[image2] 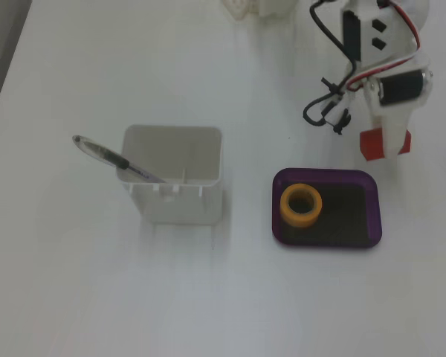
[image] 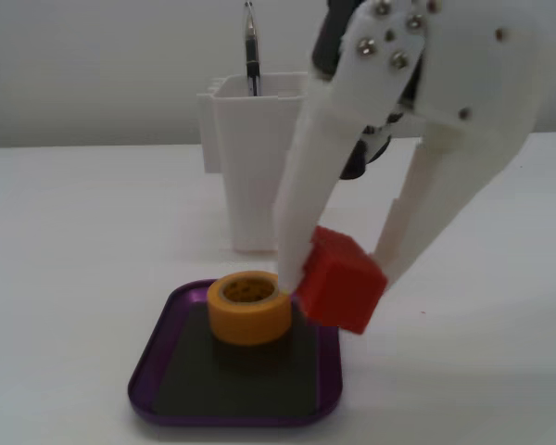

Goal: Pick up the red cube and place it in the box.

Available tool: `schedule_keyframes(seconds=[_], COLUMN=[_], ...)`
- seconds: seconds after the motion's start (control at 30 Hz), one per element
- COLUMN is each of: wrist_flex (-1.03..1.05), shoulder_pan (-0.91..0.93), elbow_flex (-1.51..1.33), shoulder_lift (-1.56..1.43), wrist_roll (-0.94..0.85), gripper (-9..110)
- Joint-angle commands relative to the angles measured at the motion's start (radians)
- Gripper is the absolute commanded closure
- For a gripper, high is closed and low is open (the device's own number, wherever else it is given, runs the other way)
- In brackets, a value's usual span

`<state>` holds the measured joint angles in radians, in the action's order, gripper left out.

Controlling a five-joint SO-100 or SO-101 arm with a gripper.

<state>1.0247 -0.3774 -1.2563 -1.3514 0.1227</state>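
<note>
My white gripper (image: 339,282) is shut on the red cube (image: 343,278), one finger on each side. The cube hangs tilted. In a fixed view from above, the gripper (image2: 386,143) and the cube (image2: 372,146) are just beyond the far right edge of the purple box (image2: 276,212). In a low fixed view the cube hangs just above and beyond the box's (image: 148,366) far right corner, next to the orange-yellow tape roll (image: 249,308). The roll (image2: 301,204) lies in the left part of the box's black floor.
A tall white container (image2: 175,178) with a pen (image2: 111,156) stands to the left of the box in a fixed view from above, and behind it in a low fixed view (image: 250,158). The arm's body and cables (image2: 372,59) are at the top right.
</note>
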Motion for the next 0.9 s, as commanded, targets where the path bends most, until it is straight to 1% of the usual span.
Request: schedule_keyframes(seconds=[0.0, 0.2, 0.47, 0.6, 0.87], wrist_flex=[-0.008, -0.008, -0.006, -0.006, -0.006], shoulder_pan=[0.054, 0.127, 0.109, 0.057, 0.057], elbow_flex=[0.149, 0.25, 0.281, 0.282, 0.27], shoulder_lift=[0.078, 0.221, 0.278, 0.287, 0.288], wrist_roll=[0.0, 0.002, 0.003, -0.006, -0.006], gripper=[102, 102, 102, 102, 102])
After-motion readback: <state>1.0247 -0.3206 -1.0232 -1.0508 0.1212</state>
